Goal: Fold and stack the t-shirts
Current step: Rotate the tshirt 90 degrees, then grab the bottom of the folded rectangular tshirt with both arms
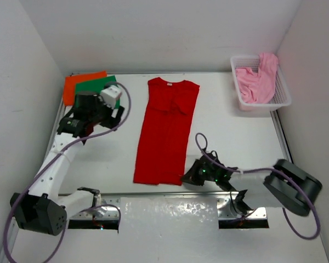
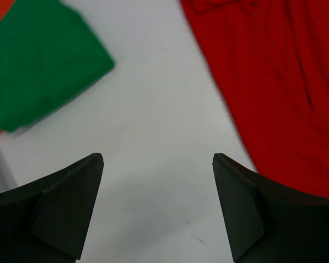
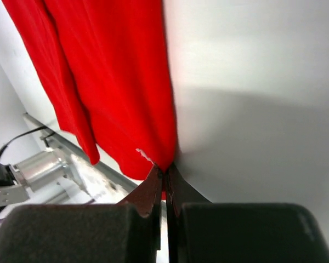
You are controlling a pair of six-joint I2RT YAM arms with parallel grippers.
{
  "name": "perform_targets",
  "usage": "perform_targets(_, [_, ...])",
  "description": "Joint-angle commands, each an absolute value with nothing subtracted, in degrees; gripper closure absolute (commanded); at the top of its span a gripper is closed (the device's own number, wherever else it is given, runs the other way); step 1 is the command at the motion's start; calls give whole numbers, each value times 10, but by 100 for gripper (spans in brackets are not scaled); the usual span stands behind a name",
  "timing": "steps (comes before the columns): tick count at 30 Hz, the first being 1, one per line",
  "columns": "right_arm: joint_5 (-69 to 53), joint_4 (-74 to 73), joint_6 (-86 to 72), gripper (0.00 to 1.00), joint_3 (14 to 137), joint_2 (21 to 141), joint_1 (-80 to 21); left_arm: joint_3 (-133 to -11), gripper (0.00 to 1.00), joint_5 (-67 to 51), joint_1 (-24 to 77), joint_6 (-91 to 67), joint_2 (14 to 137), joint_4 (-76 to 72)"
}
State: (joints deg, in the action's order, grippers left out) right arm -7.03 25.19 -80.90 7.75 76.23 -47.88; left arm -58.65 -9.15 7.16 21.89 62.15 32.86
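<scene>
While the right hand [image 3: 164,174] pinches the red t-shirt [image 1: 164,131] on the white table [image 1: 236,131], the left hand [image 2: 158,167] hangs wide open.

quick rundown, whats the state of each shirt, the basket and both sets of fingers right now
red t-shirt, laid flat, sleeves folded in, near corner pinched
orange t-shirt, folded, bottom of the pile
green t-shirt, folded, on top of the orange t-shirt
basket, upright
pink t-shirt, crumpled in the basket, spilling over its rim
left fingers, open, holding nothing
right fingers, shut on the red t-shirt's corner
</scene>
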Motion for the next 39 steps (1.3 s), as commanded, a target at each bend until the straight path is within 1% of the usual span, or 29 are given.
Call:
perform_targets(1, [-64,91,-716,100,25,693,-447,-605,22,-91,183,286,640,360])
perform_targets(3, [-62,28,-681,100,19,640,-434,-592,23,-67,256,321,634,359])
perform_targets(5, [-73,2,-669,100,15,615,-426,-574,28,-76,301,355,628,363])
perform_targets(6, [-76,-6,-659,100,17,600,-425,-564,29,-97,315,408,617,373])
perform_targets(7, [-85,-16,-651,94,19,594,-425,-552,30,-109,329,444,607,382])
perform_targets(8, [-90,-35,-632,78,26,591,-425,-526,30,-121,359,486,595,397])
perform_targets(9, [-93,-46,-620,74,45,588,-425,-510,30,-150,375,605,564,437])
perform_targets(10, [-95,-60,-607,69,56,585,-425,-491,30,-161,387,674,546,453])
perform_targets(11, [-91,-88,-586,63,67,582,-424,-448,30,-167,408,734,526,464])
perform_targets(12, [-89,-103,-578,62,85,578,-424,-423,30,-177,417,850,493,476])
perform_targets(15, [-83,-125,-570,59,110,557,-423,-336,30,-191,446,1018,467,480])
perform_targets(17, [-83,-125,-566,60,121,550,-423,-288,30,-202,462,1043,469,450])
perform_targets(19, [-84,-125,-563,60,136,555,-423,-261,31,-205,475,1057,482,390])
perform_targets(20, [-84,-119,-563,61,139,568,-423,-233,33,-205,488,1038,489,323])
perform_targets(21, [-90,-104,-564,61,142,576,-423,-202,38,-200,494,1022,492,281])
perform_targets(23, [-98,-84,-569,62,145,604,-423,-184,39,-191,503,1023,517,228])
perform_targets(28, [-118,-46,-575,63,157,649,-423,-200,38,-241,508,1002,584,229])
perform_targets(31, [-121,-42,-571,63,164,664,-423,-192,42,-226,514,986,616,188])
perform_targets(32, [-125,-40,-571,63,164,673,-423,-192,51,-223,514,982,625,182])
perform_targets(33, [-129,-35,-572,65,165,678,-423,-196,54,-222,515,979,633,180])
perform_targets(34, [-132,-33,-572,65,166,681,-423,-200,60,-223,516,979,645,191])
perform_targets(35, [-134,-33,-572,66,167,687,-424,-205,78,-226,516,977,648,198])
perform_targets(36, [-134,-32,-574,70,167,689,-423,-210,87,-229,518,975,646,210])
perform_targets(37, [-134,-29,-575,72,167,689,-423,-211,100,-236,518,972,643,214])
perform_targets(38, [-134,-21,-576,75,166,693,-423,-210,100,-241,518,967,638,214])
perform_targets(39, [-136,-18,-577,83,168,696,-423,-209,100,-243,518,955,628,212])
